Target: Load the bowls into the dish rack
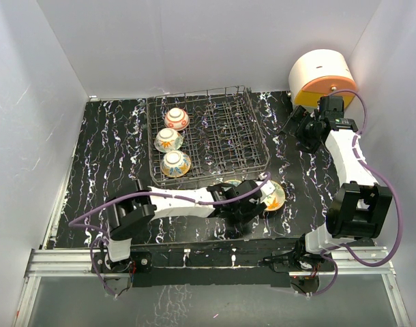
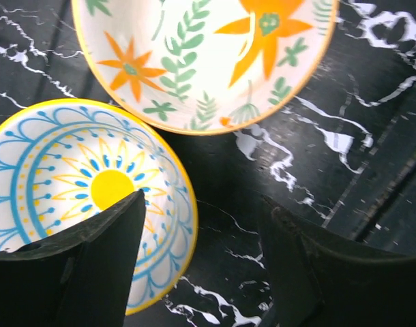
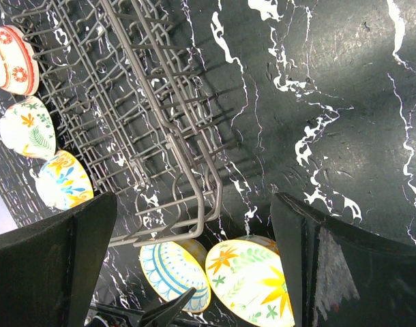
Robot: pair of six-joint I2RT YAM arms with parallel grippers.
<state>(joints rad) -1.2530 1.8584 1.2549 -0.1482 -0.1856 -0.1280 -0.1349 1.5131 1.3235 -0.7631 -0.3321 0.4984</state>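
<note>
The dish rack (image 1: 221,129) holds three bowls on edge in its left column: a red one (image 1: 176,119), a cream-green one (image 1: 169,140) and a blue-orange one (image 1: 176,164). Two bowls lie on the table in front of the rack: a blue-yellow bowl (image 2: 71,177) and an orange-green bowl (image 2: 208,54). My left gripper (image 2: 202,204) is open, one finger over the blue-yellow bowl's inside and the other outside its rim. My right gripper (image 3: 194,204) is open and empty, held above the table right of the rack (image 3: 146,102). Both table bowls show in its view, blue-yellow (image 3: 174,272) and orange-green (image 3: 252,286).
A round white, orange and yellow drawer unit (image 1: 322,78) stands at the back right, just behind my right arm. White walls close in the black marbled table (image 1: 106,150) on three sides. The rack's right columns of tines hold nothing.
</note>
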